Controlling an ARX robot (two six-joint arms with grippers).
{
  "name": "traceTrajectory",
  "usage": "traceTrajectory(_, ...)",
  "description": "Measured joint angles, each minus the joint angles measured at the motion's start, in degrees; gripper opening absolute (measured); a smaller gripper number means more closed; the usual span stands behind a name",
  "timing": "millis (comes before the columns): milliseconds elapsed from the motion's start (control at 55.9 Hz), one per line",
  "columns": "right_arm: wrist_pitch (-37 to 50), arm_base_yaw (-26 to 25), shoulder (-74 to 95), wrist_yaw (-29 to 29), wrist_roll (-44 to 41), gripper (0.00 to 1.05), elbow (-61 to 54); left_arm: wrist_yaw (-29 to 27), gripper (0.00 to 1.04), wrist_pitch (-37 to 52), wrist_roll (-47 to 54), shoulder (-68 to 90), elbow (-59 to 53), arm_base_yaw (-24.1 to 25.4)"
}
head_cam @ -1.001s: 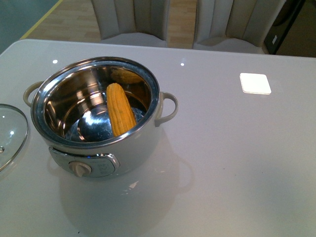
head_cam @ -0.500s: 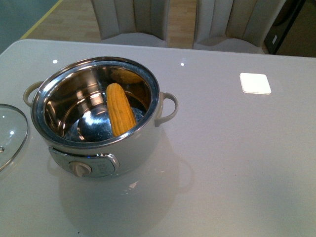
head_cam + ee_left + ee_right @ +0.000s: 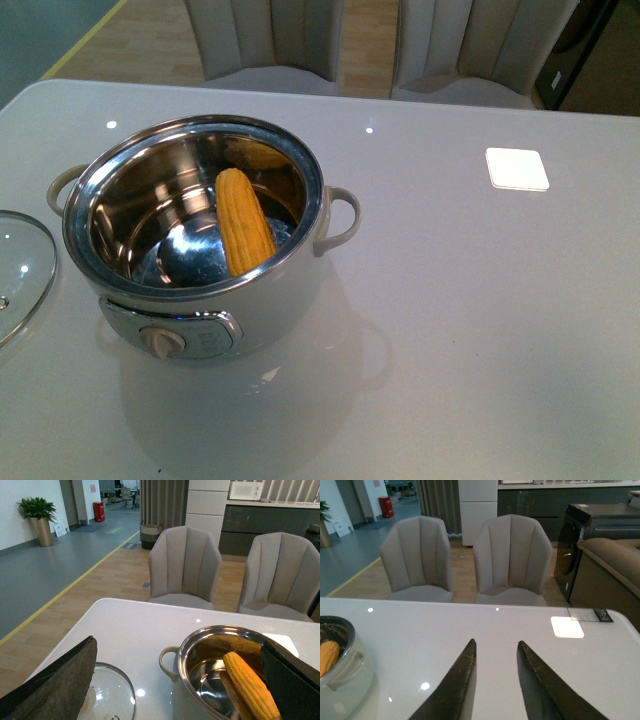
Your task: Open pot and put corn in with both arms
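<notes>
The cream-white pot (image 3: 270,300) stands open on the white table, left of centre in the front view, its dial panel toward me. The corn (image 3: 244,233) leans inside its steel bowl, tip up against the near wall. The pot (image 3: 172,700) and the corn (image 3: 250,685) also show in the left wrist view. My left gripper (image 3: 177,647) is open and empty, held above the table between the lid and the pot. My right gripper (image 3: 496,643) is open and empty over bare table to the right of the pot (image 3: 342,672). Neither arm shows in the front view.
The glass lid (image 3: 15,265) lies flat on the table left of the pot; it also shows in the left wrist view (image 3: 112,695). A bright white square (image 3: 517,168) lies on the table at the far right. Two grey chairs (image 3: 510,555) stand behind the table's far edge.
</notes>
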Motion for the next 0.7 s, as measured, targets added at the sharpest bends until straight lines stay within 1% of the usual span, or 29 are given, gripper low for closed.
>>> traceTrajectory(71, 0.0, 0.0, 0.0, 0.0, 0.0, 0.42, 0.0, 0.0, 0.98, 0.0, 0.0, 0.0, 0.0, 0.0)
traceTrajectory(143, 0.0, 0.0, 0.0, 0.0, 0.0, 0.61, 0.0, 0.0, 0.98, 0.0, 0.0, 0.0, 0.0, 0.0)
traceTrajectory(214, 0.0, 0.0, 0.0, 0.0, 0.0, 0.76, 0.0, 0.0, 0.98, 0.0, 0.0, 0.0, 0.0, 0.0)
traceTrajectory(304, 0.0, 0.0, 0.0, 0.0, 0.0, 0.92, 0.0, 0.0, 0.98, 0.0, 0.0, 0.0, 0.0, 0.0)
traceTrajectory(340, 0.0, 0.0, 0.0, 0.0, 0.0, 0.96, 0.0, 0.0, 0.98, 0.0, 0.0, 0.0, 0.0, 0.0)
traceTrajectory(357, 0.0, 0.0, 0.0, 0.0, 0.0, 0.97, 0.0, 0.0, 0.98, 0.0, 0.0, 0.0, 0.0, 0.0)
traceTrajectory(429, 0.0, 0.0, 0.0, 0.0, 0.0, 0.96, 0.0, 0.0, 0.98, 0.0, 0.0, 0.0, 0.0, 0.0)
traceTrajectory(697, 0.0, 0.0, 0.0, 0.0, 0.0, 0.96, 0.0, 0.0, 0.98, 0.0, 0.0, 0.0, 0.0, 0.0)
